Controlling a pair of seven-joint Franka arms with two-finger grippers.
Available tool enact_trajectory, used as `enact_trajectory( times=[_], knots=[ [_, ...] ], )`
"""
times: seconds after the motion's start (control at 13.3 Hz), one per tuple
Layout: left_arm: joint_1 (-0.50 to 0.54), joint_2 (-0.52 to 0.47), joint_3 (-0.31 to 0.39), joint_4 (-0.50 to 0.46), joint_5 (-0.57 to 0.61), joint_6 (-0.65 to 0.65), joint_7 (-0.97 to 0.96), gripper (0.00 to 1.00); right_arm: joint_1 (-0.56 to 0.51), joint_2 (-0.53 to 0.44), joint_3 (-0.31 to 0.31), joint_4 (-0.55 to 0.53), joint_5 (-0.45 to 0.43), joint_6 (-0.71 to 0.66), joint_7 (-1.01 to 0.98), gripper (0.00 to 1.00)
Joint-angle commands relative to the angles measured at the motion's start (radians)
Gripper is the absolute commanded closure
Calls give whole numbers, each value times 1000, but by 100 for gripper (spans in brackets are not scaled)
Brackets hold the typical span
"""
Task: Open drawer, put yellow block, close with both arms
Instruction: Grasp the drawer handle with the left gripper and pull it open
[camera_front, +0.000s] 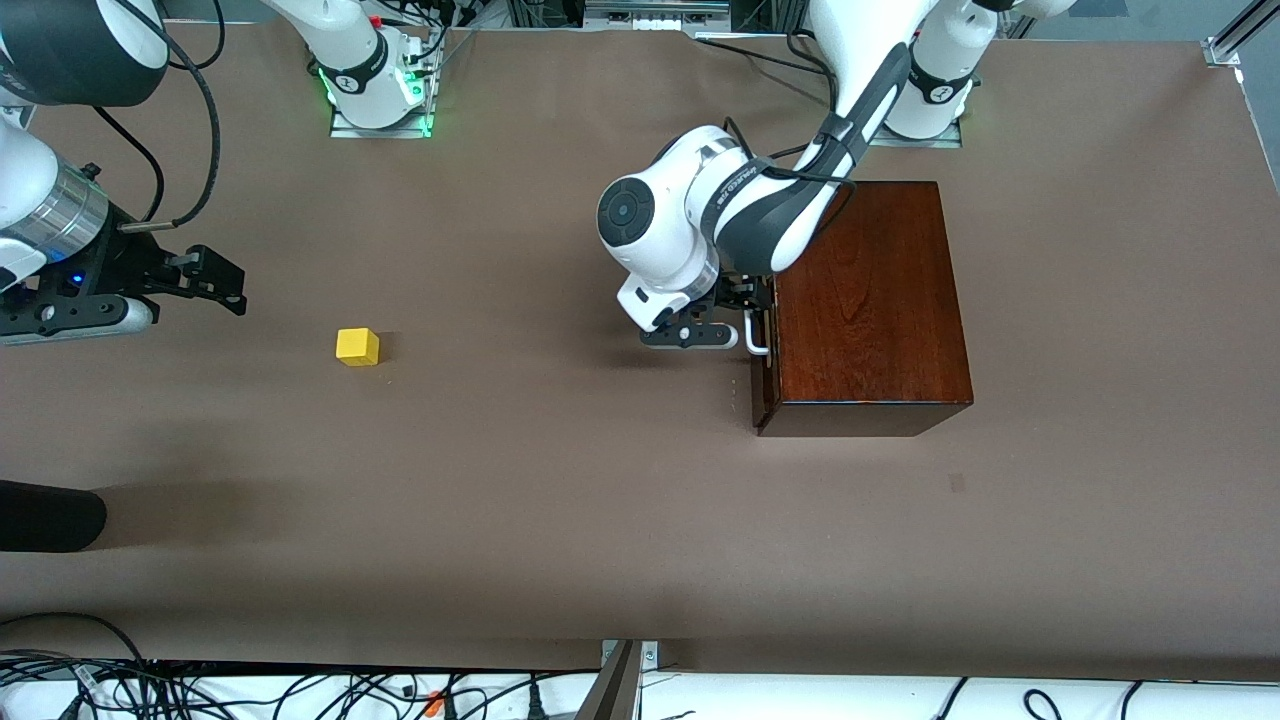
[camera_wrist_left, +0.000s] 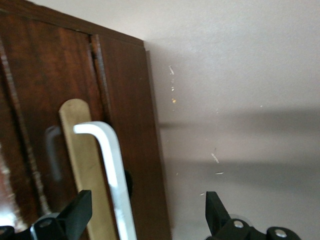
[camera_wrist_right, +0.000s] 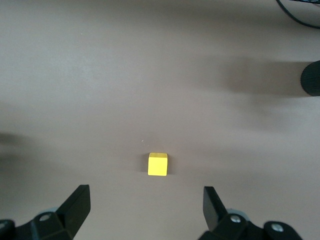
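The mahogany box stands toward the left arm's end of the table, with the drawer pushed in; no pale tray shows. Its white handle shows close up in the left wrist view. My left gripper is open at the drawer front, and the handle lies between its fingers, close to one finger. The yellow block sits on the bare table toward the right arm's end. My right gripper is open and empty, held above the table beside the block, which shows ahead of its fingers.
A black rounded object lies at the table's edge at the right arm's end, nearer the front camera than the block; it also shows in the right wrist view. Cables run along the table's near edge.
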Motion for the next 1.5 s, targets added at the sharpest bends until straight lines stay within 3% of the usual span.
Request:
enact_trajectory(
  times=[0.0, 0.37, 0.67, 0.97, 1.42],
  knots=[
    [2, 41, 1, 27, 26, 14, -44, 0, -6, 6, 3, 21, 14, -9, -11, 0],
    [4, 58, 0, 26, 9, 56, -94, 0, -8, 6, 4, 21, 14, -9, -11, 0],
    [4, 59, 0, 27, -135, 109, -98, 0, -8, 6, 3, 21, 14, -9, -11, 0],
    [4, 61, -2, 44, -179, 125, -122, 0, -8, 6, 4, 21, 16, -9, -11, 0],
    [-7, 61, -2, 42, -262, 251, -139, 0, -8, 6, 3, 19, 14, -9, -11, 0]
  ],
)
